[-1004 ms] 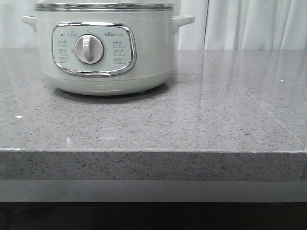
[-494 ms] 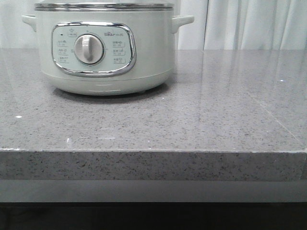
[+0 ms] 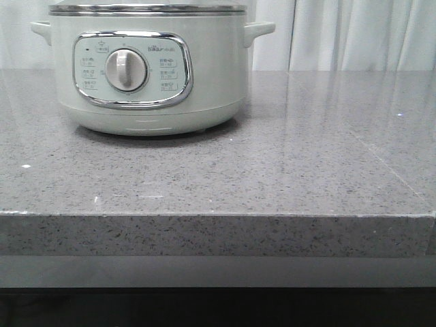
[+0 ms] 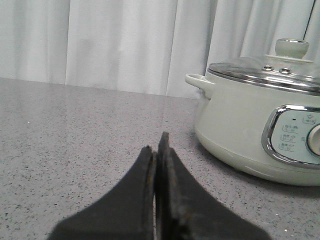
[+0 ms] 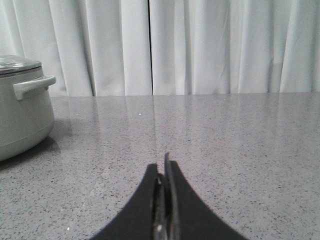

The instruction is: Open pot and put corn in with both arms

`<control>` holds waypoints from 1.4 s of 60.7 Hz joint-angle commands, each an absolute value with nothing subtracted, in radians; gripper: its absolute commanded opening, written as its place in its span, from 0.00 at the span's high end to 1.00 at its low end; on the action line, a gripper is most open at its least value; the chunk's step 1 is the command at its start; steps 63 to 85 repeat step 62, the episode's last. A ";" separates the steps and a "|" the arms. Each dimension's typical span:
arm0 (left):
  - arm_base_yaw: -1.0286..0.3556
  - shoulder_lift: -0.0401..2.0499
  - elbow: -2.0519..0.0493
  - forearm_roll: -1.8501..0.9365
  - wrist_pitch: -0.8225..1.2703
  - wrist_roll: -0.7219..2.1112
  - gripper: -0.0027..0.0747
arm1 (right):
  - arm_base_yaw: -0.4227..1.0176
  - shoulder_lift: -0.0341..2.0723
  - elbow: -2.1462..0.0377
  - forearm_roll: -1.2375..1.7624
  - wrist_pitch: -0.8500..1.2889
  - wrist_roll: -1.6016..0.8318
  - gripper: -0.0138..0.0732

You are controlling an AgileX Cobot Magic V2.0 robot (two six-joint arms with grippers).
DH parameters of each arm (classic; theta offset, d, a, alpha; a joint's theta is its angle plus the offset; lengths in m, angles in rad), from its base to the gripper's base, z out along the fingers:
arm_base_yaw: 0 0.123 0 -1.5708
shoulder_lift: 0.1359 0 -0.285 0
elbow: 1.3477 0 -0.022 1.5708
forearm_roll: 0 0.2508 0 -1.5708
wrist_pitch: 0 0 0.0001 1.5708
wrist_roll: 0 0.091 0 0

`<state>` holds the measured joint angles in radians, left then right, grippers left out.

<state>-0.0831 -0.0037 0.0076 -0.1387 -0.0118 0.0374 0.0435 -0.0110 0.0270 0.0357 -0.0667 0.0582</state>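
Note:
The pale mint-green pot (image 3: 146, 68) stands at the back left of the grey stone counter, its steel-rimmed lid (image 3: 146, 9) on and its silver dial (image 3: 127, 69) facing me. The left wrist view shows the same pot (image 4: 240, 130) with its lid knob (image 4: 292, 48), and my left gripper (image 4: 158, 145) shut and empty, low over the counter beside it. My right gripper (image 5: 163, 165) is also shut on nothing, with a pot handle (image 5: 34, 86) off to one side of it. Neither gripper appears in the front view. The corn is out of view.
The speckled grey counter (image 3: 293, 163) stretches to the right of the pot and ends in a thick front edge (image 3: 218, 235). White curtains (image 3: 354, 34) hang behind the counter.

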 commanded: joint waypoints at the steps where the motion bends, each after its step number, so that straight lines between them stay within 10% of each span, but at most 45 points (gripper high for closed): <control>1: -0.080 -0.023 0.011 -0.145 -0.095 0.037 0.99 | 0.029 -0.034 0.027 0.020 -0.141 0.062 0.92; 85: -0.080 -0.023 0.011 -0.145 -0.095 0.037 0.99 | -0.023 -0.034 0.027 0.020 -0.123 0.062 0.92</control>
